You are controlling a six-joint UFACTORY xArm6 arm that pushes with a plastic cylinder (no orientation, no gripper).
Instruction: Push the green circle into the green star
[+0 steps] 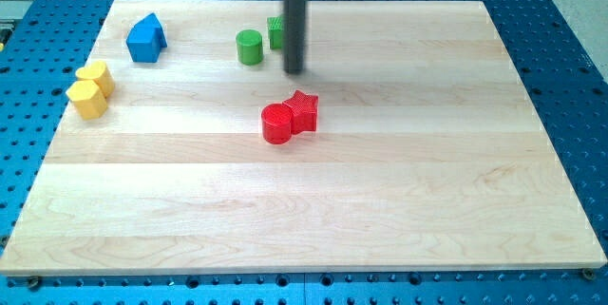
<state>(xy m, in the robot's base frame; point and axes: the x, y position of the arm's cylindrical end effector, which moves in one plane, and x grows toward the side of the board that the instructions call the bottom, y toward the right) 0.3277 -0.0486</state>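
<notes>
The green circle (250, 47) stands near the view's top, left of centre. The green star (275, 31) is just to its right and a little higher, mostly hidden behind my dark rod; a small gap shows between the two. My tip (294, 70) rests on the board just right of the green star and right of the green circle, a little lower than both. It touches neither that I can see.
A red circle (276, 123) and red star (303, 110) touch each other below my tip. Two blue blocks sit together at the top left. Two yellow blocks (96, 77) (86, 99) sit at the left edge. The wooden board (380, 200) lies on a blue perforated table.
</notes>
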